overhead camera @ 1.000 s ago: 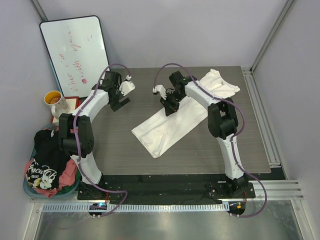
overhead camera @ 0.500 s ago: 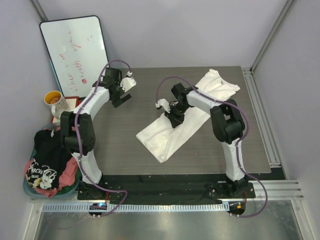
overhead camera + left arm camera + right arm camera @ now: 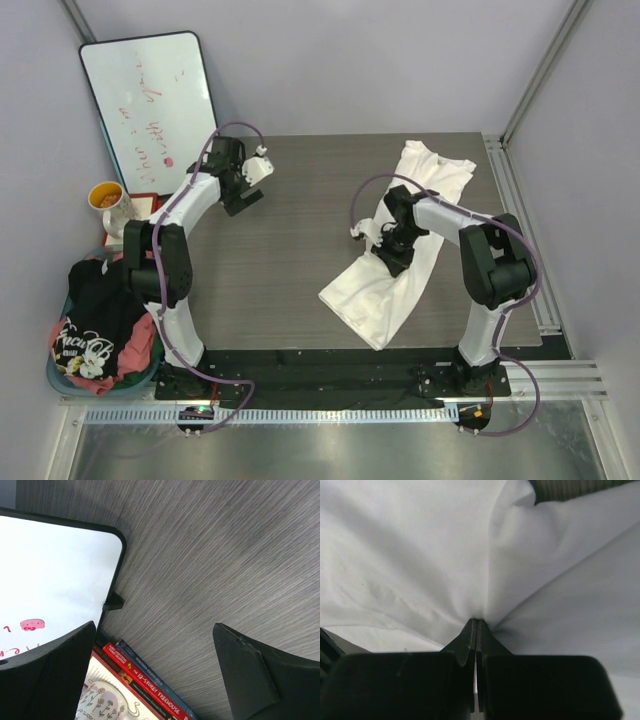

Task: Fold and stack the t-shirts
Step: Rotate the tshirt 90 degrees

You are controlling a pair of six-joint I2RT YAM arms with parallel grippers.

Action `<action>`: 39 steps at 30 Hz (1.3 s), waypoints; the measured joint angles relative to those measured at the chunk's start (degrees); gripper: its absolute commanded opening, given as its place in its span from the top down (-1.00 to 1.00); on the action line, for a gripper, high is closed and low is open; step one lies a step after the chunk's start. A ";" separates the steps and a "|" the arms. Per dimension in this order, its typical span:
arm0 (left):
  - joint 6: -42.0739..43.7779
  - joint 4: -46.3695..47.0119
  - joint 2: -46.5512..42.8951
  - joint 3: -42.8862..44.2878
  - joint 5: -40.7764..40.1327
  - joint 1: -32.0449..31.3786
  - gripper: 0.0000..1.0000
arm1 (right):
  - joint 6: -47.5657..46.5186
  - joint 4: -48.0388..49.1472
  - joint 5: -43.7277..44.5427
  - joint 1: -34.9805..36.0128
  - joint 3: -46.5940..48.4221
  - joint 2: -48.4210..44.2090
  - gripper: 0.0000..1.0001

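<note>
The white t-shirt (image 3: 400,260) lies as a long folded strip on the right side of the table, running from the far right toward the near edge. My right gripper (image 3: 392,258) is shut on a pinch of its cloth near the middle; in the right wrist view the white t-shirt (image 3: 420,555) fills the frame and puckers at the closed gripper (image 3: 477,622). My left gripper (image 3: 243,196) is open and empty at the far left of the table (image 3: 270,260); its fingers (image 3: 50,675) frame bare table. A black t-shirt (image 3: 95,320) and a pink-red one (image 3: 135,350) lie in the basket.
A whiteboard (image 3: 150,100) leans at the back left and shows in the left wrist view (image 3: 50,565). A mug (image 3: 110,203) stands on books (image 3: 150,680) beside it. The teal-rimmed laundry basket (image 3: 58,380) sits off the table's near left.
My right gripper has dragged the white t-shirt to the right and toward the near edge, swinging it more upright. The left gripper has stayed near the whiteboard.
</note>
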 measured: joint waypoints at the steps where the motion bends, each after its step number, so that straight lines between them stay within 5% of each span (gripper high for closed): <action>1: 0.02 0.00 0.00 0.00 0.00 0.00 -1.00 | 0.09 -0.07 0.63 -0.55 -1.16 -0.83 0.97; 8: 0.94 -0.11 0.37 0.00 0.50 0.00 -0.99 | 0.46 -0.74 4.42 -3.13 -10.47 -8.24 0.97; 15: 1.01 -0.20 0.66 0.09 1.05 0.00 -0.99 | 2.75 -3.54 6.45 -3.50 -4.98 -12.68 0.60; 19: 0.96 -0.48 0.81 1.05 1.38 0.00 -1.00 | 6.16 4.79 8.90 -4.68 4.24 -13.70 0.98; 21: 0.94 -0.48 0.87 1.62 1.42 0.00 -1.00 | 8.28 12.92 12.81 -5.40 6.36 -13.09 0.98; 29: 0.90 -0.52 0.90 2.03 1.51 -0.33 -0.99 | 14.51 34.86 26.82 -8.35 22.62 12.11 0.98; 33: 0.90 -0.52 0.90 2.01 1.49 -0.39 -1.00 | 15.17 37.83 31.52 -9.25 32.65 25.11 0.98; 39: 0.94 -0.17 0.63 0.00 1.14 -0.42 -1.00 | 15.17 38.58 33.44 -9.31 40.70 31.61 0.98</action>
